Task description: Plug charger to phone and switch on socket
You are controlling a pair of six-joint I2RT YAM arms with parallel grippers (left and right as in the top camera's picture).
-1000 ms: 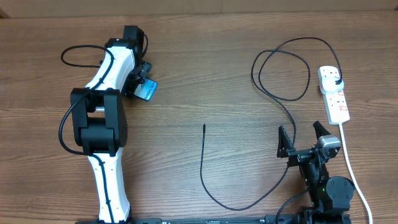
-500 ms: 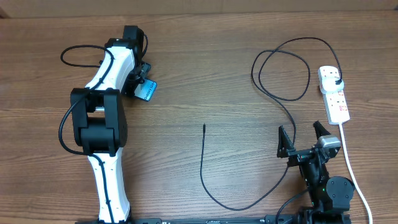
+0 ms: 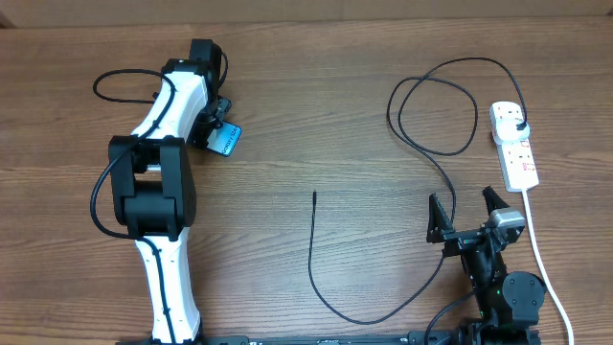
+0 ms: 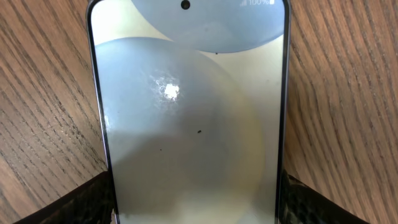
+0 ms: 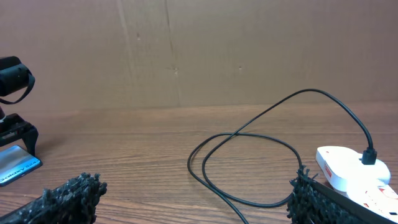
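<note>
One wood-grain table [image 3: 316, 115] bears charger [image 3: 312, 230] and socket [image 3: 514, 144]; backdrop [image 5: 186, 50] seemingly cardboard.

This looks like a robotics lab bench. A left arm [image 3: 158, 182] and a right arm [image 3: 490, 278] with cabled joints stand at the near edge of a wood-grain table [image 3: 316, 96]. A plain brown board [image 5: 186, 50] walls off the back. A socket [image 3: 514, 146] and charger [image 3: 431, 105] lie on the tabletop.
</note>
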